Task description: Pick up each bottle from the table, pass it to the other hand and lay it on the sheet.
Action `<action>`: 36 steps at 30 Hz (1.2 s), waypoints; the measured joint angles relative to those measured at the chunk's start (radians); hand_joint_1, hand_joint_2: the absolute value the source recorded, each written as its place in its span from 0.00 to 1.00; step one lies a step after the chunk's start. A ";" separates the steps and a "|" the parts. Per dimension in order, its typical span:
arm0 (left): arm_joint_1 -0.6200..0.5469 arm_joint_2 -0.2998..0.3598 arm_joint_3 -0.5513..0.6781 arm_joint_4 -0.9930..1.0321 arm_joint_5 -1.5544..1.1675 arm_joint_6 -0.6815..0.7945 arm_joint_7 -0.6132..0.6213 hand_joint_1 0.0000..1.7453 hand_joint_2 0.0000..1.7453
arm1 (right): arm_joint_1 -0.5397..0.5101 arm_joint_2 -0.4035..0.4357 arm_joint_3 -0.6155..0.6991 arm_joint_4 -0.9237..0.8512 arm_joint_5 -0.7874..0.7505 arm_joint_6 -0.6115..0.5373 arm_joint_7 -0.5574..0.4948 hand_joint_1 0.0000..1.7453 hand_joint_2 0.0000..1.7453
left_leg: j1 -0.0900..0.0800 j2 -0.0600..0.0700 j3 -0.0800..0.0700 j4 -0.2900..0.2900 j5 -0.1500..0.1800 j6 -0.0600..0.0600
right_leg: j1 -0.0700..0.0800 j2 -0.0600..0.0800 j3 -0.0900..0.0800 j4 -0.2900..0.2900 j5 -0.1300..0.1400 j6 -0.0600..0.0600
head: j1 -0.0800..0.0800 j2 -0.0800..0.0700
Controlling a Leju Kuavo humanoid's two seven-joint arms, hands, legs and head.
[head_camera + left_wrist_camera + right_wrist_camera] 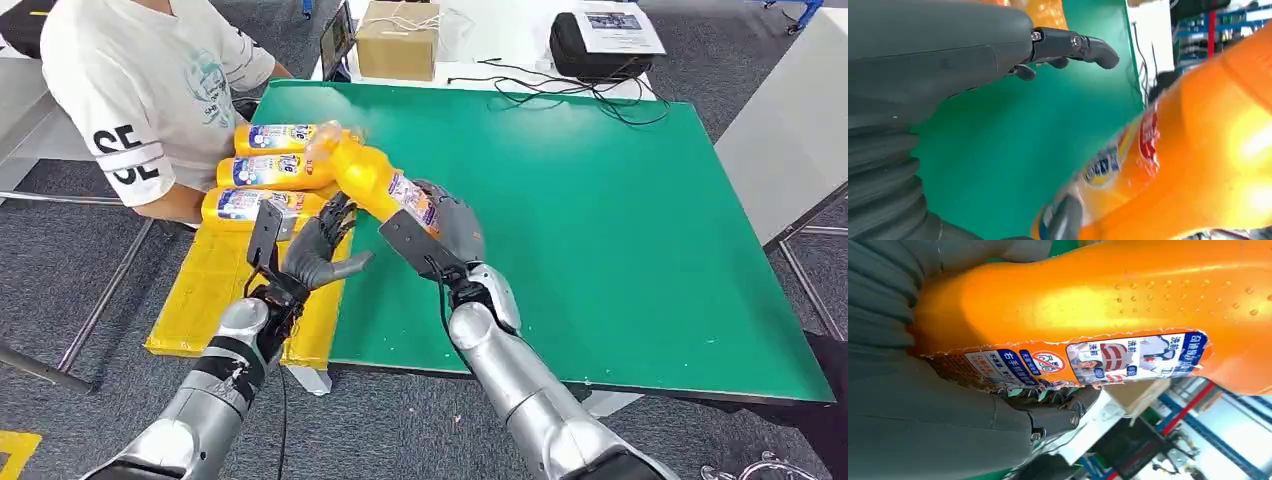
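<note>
Green table (600, 230) is wide open to the right of the right hand (450, 225), nothing lying there. The left side is the crowded one: three bottles (265, 172) already fill the far end of the yellow sheet (205, 300), and a seated person (150, 90) sits right up against them
</note>
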 measured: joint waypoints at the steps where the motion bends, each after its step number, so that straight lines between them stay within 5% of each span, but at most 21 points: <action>1: -0.003 -0.003 -0.004 0.000 0.015 -0.012 0.004 0.00 1.00 | -0.002 0.005 0.006 0.003 0.004 0.000 -0.001 1.00 1.00 | 0.000 0.000 0.000 0.000 0.000 0.000 | 0.000 0.000 0.000 0.000 0.000 0.000 | 0.000 0.000; 36: -0.008 -0.006 -0.047 -0.024 0.254 -0.104 0.062 0.00 1.00 | 0.048 0.036 0.113 0.098 0.042 0.040 -0.066 1.00 1.00 | 0.000 0.000 -0.001 0.000 0.000 0.000 | 0.000 0.000 -0.001 0.000 0.000 0.000 | 0.000 0.000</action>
